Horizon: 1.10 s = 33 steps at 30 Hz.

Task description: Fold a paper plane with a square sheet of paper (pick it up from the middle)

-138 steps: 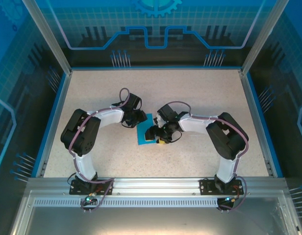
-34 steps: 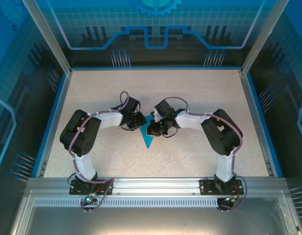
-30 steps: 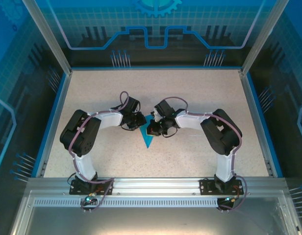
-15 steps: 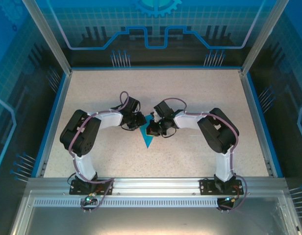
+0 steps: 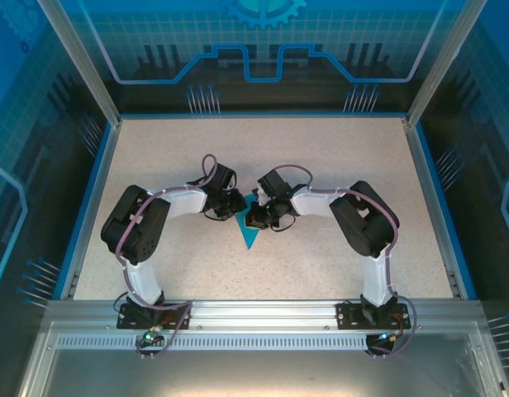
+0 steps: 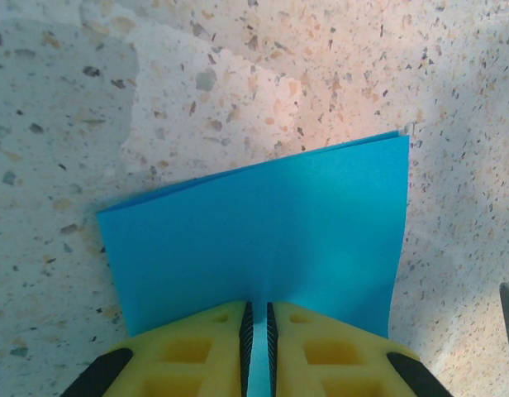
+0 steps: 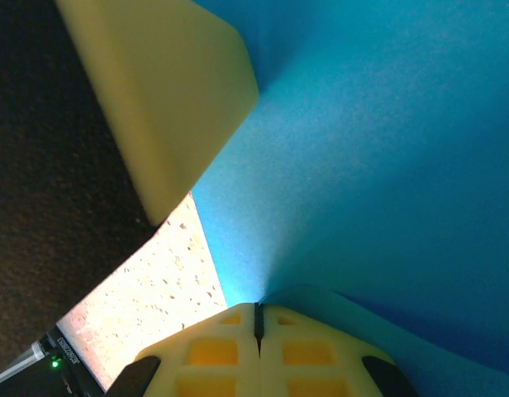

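Centrally, left claw [image 6: 256, 321], right claw [image 7: 257, 319] pinch paper plane [image 5: 249, 235] (tabletop [image 5: 337, 157] beneath).

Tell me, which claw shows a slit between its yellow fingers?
The left gripper: a narrow slit parts its fingers where they pinch the teal paper. The right gripper's fingers meet flush.
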### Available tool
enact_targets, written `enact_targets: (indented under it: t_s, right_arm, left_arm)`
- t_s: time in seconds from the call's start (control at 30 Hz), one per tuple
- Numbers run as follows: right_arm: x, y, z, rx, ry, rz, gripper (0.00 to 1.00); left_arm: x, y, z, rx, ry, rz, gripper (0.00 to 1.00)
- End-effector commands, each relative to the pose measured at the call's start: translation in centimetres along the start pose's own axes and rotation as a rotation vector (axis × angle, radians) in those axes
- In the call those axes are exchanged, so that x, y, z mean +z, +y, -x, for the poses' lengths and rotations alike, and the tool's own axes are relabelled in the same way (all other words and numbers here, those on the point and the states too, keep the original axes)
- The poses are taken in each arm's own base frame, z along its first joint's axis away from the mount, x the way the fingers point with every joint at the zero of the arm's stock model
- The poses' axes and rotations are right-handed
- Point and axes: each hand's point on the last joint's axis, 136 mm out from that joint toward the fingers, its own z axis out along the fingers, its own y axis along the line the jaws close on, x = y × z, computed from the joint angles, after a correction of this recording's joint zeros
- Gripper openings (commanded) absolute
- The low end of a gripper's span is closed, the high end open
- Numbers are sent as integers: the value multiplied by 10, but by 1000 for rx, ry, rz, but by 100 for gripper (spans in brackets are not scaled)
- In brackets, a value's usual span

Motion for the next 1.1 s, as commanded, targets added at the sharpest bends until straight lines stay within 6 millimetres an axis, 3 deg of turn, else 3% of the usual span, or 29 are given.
enact_targets:
  t_s: [0.0, 0.2, 0.4, 0.77, 1.07]
  right_arm:
    - [8, 0, 0, -19, 4, -19, 3]
    - [8, -2, -2, -27, 12, -32, 6]
    - [9, -5, -3, -27, 22, -39, 15]
    - [14, -5, -4, -21, 27, -15, 25]
    - [16, -1, -5, -34, 27, 26, 28]
  left_arm:
    - [9, 22, -11, 0, 45, 56, 18]
    - [9, 22, -11, 2, 44, 56, 18]
    - [8, 20, -10, 5, 43, 53, 18]
    - [8, 19, -10, 7, 44, 54, 18]
    - [8, 19, -11, 7, 46, 55, 18]
